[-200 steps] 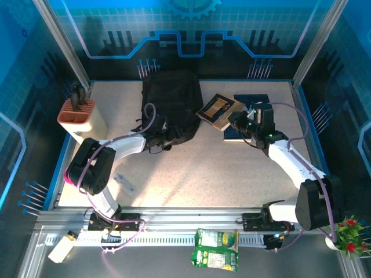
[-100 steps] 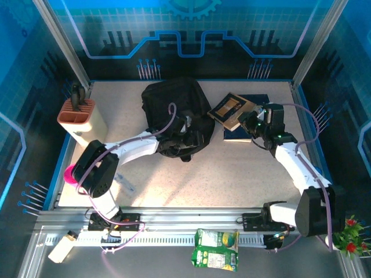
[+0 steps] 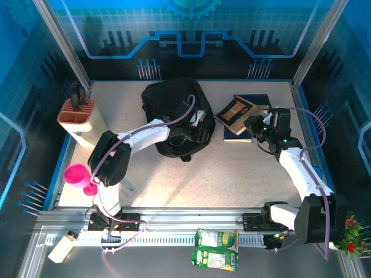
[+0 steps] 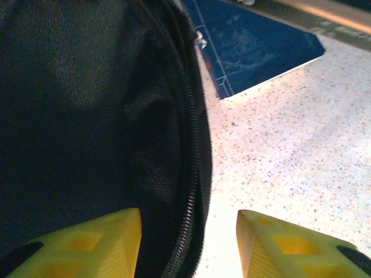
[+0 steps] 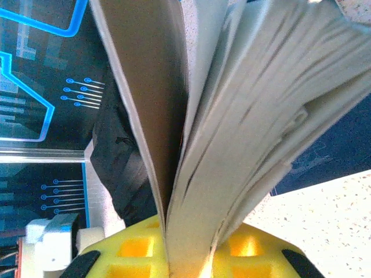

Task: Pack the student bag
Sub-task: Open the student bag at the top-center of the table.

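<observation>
The student bag (image 3: 173, 110) is a black backpack lying at the back middle of the table. My left gripper (image 3: 201, 134) is at its right edge. In the left wrist view the bag's zip edge (image 4: 188, 145) runs between the yellow fingers of my left gripper (image 4: 188, 223); the jaws stand apart, and the right finger (image 4: 295, 246) is over bare table. My right gripper (image 3: 255, 124) is shut on the edge of a brown-covered book (image 3: 237, 112), lifted and tilted. Its pages (image 5: 243, 110) fan out above my right gripper (image 5: 191, 237).
A dark blue book (image 3: 253, 99) lies flat on the table under the brown one, right of the bag. An orange holder (image 3: 78, 113) stands at the left edge, a pink cup (image 3: 77, 175) near the left arm's base. A green snack packet (image 3: 215, 249) lies off the table in front.
My left gripper has slid right along the bag's edge and its jaws have narrowed. The bag has been pulled and bulges more. My right gripper has carried the brown book to the right.
</observation>
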